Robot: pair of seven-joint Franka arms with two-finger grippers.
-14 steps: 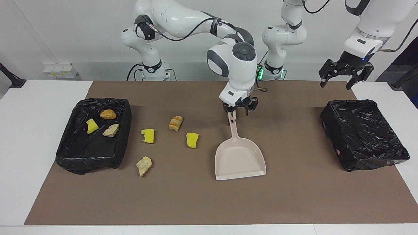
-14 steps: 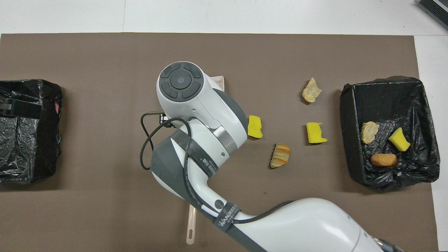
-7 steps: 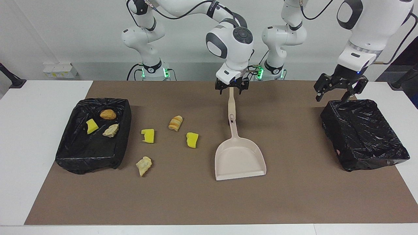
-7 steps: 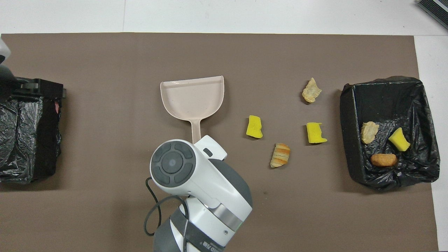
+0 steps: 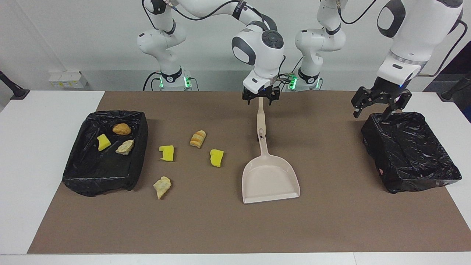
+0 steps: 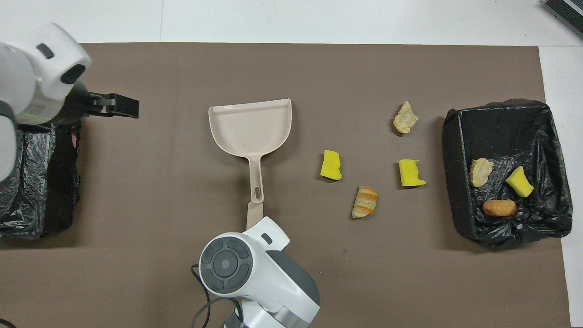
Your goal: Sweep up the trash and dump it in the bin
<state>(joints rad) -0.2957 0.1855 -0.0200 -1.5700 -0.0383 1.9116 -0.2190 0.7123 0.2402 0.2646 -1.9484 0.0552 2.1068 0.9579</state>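
Left gripper fingers: apart and holding nothing. The left gripper (image 5: 381, 106) hangs over the mat between the dustpan and the bin at the left arm's end (image 5: 412, 154).
Right gripper: the right gripper (image 5: 260, 100) is over a separate beige tool just beyond the tip of the dustpan handle (image 5: 261, 121). It is open, not clamped. I cannot tell whether it is starting to close.
Dustpan: the dustpan (image 5: 270, 178) lies flat on the brown mat (image 5: 235, 228) in the middle of the table. Its handle points toward the robots and its open lip points away from them.
Trash on the mat: four scraps lie between the dustpan and the bin at the right arm's end (image 5: 139, 158). They are a yellow wedge (image 5: 216, 157) nearest the pan, a striped lump (image 5: 198, 138), a second yellow wedge (image 5: 166, 153), and a tan lump (image 5: 162, 186) farthest from the robots.
Trash in the bin: three scraps already lie there, namely a brown lump (image 5: 121, 129), a yellow wedge in the bin (image 5: 103, 142) and a pale tan piece (image 5: 125, 147).
Handling: the scraps look light. The wedges look spongy and the lumps crumbly, so they would likely slide or tumble at a nudge rather than resist.
Where to hold: pinching a scraps is a poor choice. The stiff pan is best gripped on its narrow handle, near the hanging hole for steadier control.
Progress: I judge the task partly done, with four scraps left to gather.
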